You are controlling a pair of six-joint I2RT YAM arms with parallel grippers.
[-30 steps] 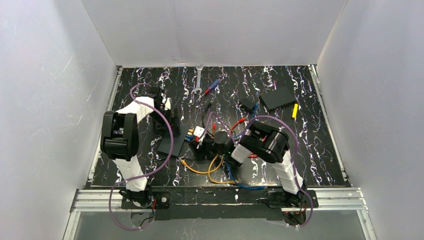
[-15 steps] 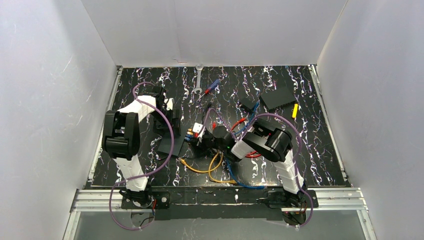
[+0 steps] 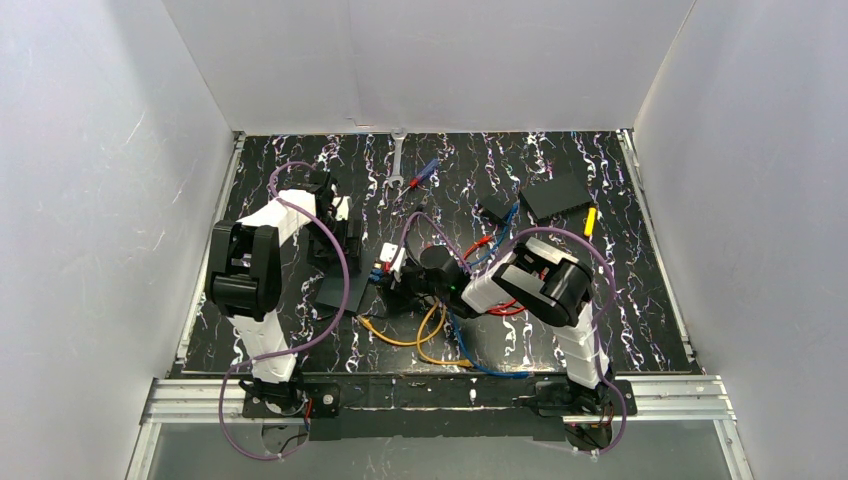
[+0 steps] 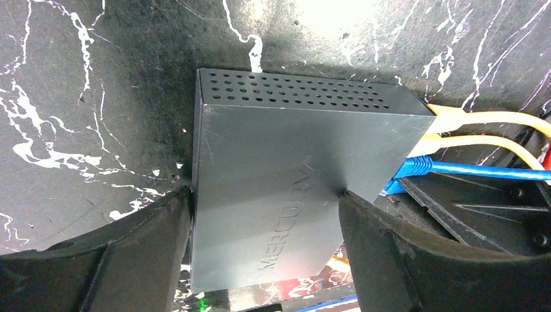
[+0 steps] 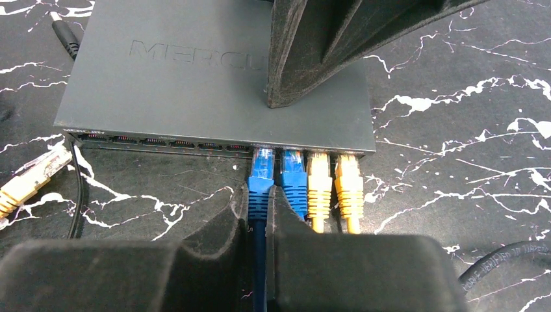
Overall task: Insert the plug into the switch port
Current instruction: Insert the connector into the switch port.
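The switch (image 5: 195, 84) is a flat black box marked MERCURY with a row of sockets along its near edge. It also shows in the left wrist view (image 4: 273, 169) and the top view (image 3: 335, 288). My left gripper (image 4: 266, 227) is shut on the switch, one finger on each side. My right gripper (image 5: 261, 214) is shut on a blue plug (image 5: 261, 172), whose tip sits in a socket. To its right, another blue plug (image 5: 294, 179) and two yellow plugs (image 5: 334, 185) sit in sockets. The sockets to the left are open.
A loose yellow plug (image 5: 26, 182) lies left of the switch. Orange, blue and red cables (image 3: 430, 335) loop near the arms. A plain black slab (image 3: 555, 195), a small black block (image 3: 492, 208), a yellow piece (image 3: 590, 220), a wrench (image 3: 398, 160) and a screwdriver (image 3: 420, 175) lie at the back.
My right arm has moved left and away from its base, bringing the blue plug up to the switch. The left arm has barely shifted.
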